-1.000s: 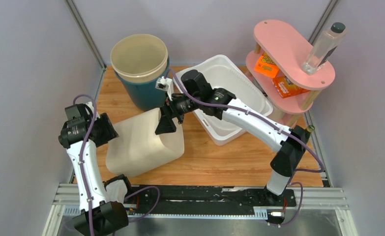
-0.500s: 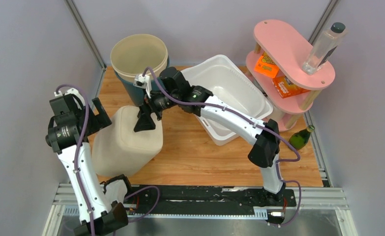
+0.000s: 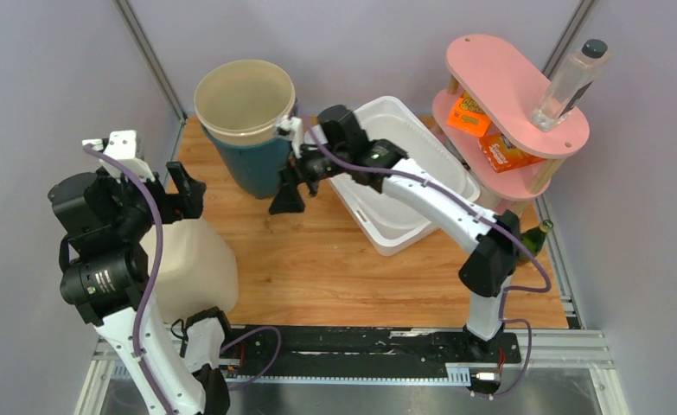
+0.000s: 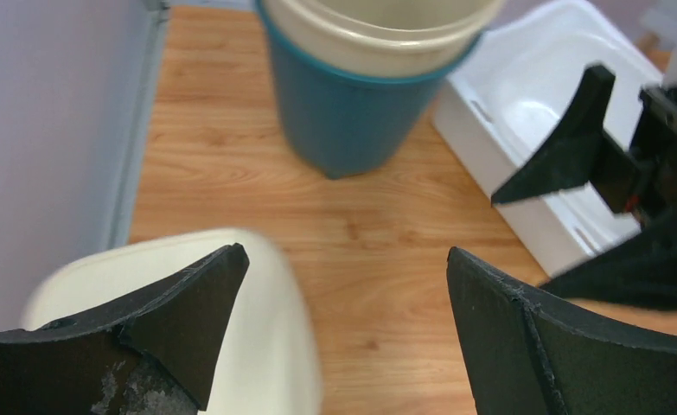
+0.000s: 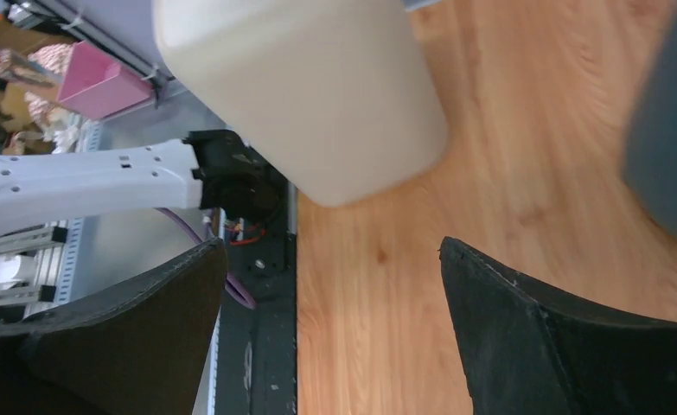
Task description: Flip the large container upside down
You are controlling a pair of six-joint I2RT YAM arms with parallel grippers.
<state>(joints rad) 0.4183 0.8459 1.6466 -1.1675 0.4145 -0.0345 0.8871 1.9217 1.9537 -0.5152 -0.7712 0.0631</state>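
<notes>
Left gripper [image 4: 343, 337]: my jaws stand wide apart with nothing between them, hanging above the large container [image 3: 198, 264]. The container sits at the near-left corner of the table [image 3: 352, 268], cream, smooth face up. Right gripper [image 3: 287, 192]: also spread and empty, beside the blue bucket [image 3: 248, 169], well apart from the container

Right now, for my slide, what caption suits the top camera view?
Left gripper and right gripper open over the table; large cream container sits at near left, blue bucket and white tub behind.
</notes>
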